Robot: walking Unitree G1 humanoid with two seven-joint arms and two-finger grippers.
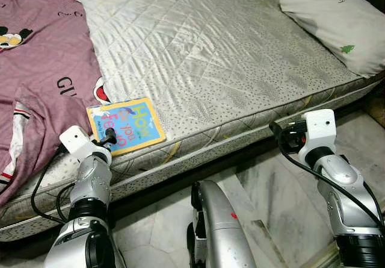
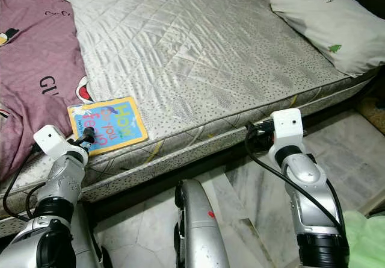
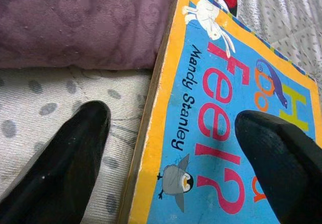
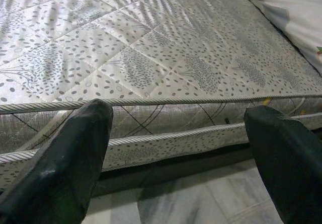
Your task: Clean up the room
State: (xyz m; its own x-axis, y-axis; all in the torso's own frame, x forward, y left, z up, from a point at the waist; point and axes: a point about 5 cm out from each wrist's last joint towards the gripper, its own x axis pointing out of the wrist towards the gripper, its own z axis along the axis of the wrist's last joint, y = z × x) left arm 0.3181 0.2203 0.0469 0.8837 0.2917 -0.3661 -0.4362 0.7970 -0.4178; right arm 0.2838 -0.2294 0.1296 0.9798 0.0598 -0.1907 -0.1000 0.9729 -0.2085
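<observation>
Two claws gape: left claw (image 3: 171, 148) astride book (image 1: 126, 125) on mattress (image 1: 228, 57), right claw (image 4: 176, 153) over marble floor (image 1: 271, 190).

Both silver arms reach forward. The left claw (image 3: 171, 148) is spread wide. The right claw (image 4: 176, 153) gapes too.

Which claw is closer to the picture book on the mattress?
Left. The left claw is open at the book, straddling its edge. The right claw is open off the mattress edge, well away.
</observation>
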